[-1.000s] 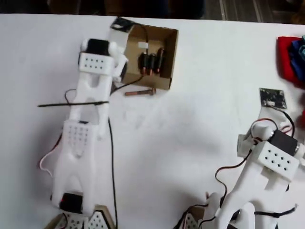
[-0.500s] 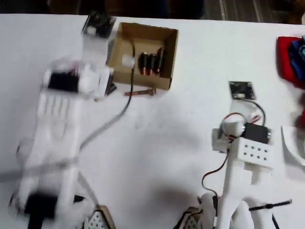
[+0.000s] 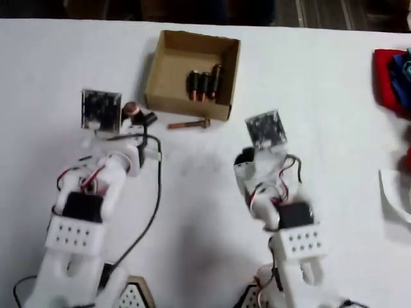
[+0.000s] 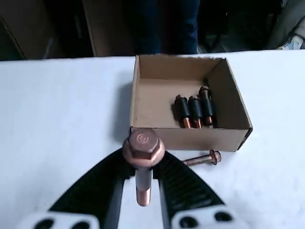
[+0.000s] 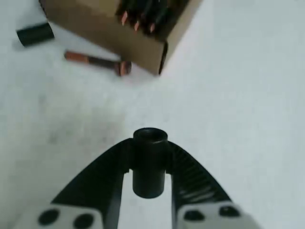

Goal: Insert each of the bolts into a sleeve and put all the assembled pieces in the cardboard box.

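From where I stood, the left gripper [image 4: 143,163] was clamped on a copper bolt [image 4: 143,146], its black jaws pressed against the shank on both sides. The hexagonal head stuck out past the fingertips and the bare end pointed down toward the table. That arm sat just short of the cardboard box [image 4: 190,139], near its front wall. The right gripper [image 5: 149,155] was closed around a black sleeve [image 5: 149,177], the open mouth of the tube facing outward between the jaws. It was held above the white table [image 3: 205,199], some way from the box. Inside the box, three assembled pieces [image 4: 194,110] lay side by side against one wall, each a dark sleeve with copper showing at its ends. Another bolt [image 4: 202,159] lay flat on the table just outside the box, roughly parallel to the front wall and close beside it. One more loose sleeve [image 5: 35,34] lay on its side on the table near that bolt's plain end, close to the box. A red cloth [image 3: 388,80] sat well apart at the table's far edge.
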